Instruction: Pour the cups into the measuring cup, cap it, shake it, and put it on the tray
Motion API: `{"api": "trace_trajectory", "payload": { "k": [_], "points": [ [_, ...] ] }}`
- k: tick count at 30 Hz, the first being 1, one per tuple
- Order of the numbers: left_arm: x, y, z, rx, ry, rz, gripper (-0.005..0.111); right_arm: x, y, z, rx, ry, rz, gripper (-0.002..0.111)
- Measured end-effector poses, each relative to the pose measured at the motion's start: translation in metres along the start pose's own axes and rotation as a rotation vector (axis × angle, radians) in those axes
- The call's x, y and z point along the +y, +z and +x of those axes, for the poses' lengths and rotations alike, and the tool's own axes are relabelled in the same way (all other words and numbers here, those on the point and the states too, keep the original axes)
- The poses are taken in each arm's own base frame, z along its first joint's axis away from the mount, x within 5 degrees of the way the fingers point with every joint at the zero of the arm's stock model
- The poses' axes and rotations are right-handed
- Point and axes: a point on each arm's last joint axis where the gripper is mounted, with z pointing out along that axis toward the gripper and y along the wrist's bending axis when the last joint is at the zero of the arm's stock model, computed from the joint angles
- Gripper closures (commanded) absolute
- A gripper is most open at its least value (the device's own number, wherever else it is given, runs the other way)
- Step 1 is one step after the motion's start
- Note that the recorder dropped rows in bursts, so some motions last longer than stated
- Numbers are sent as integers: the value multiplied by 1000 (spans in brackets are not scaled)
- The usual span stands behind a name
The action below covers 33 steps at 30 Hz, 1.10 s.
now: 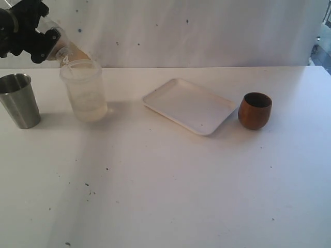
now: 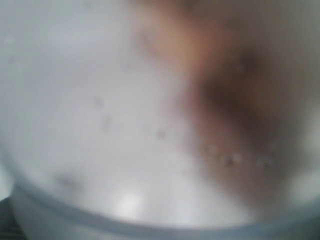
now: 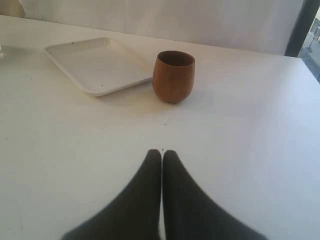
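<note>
At the table's back left my left gripper is shut on a clear cup. The cup is tilted with its mouth over a frosted plastic tub and shows tan contents. The left wrist view is filled by the blurred clear cup, and no fingers can be made out there. The steel tumbler stands upright left of the tub. The white tray lies mid-table, with the wooden cup upright just right of it. My right gripper is shut and empty, low over the table short of the wooden cup.
The frosted tub holds a little pale liquid at its bottom. A white backdrop runs along the table's far edge. Small dark specks dot the white tabletop.
</note>
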Motion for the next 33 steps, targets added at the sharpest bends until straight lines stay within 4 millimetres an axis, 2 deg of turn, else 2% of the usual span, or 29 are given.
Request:
{"api": "trace_trajectory", "payload": {
  "k": [10, 18, 33],
  "points": [
    [2, 0, -3, -4, 12, -5, 107, 0, 0, 0, 0, 0, 0, 107],
    [18, -3, -23, -40, 53, -41, 107, 0, 0, 0, 0, 16, 0, 107],
    [14, -3, -20, -8, 144, 6, 107, 0, 0, 0, 0, 16, 0, 107]
  ]
}}
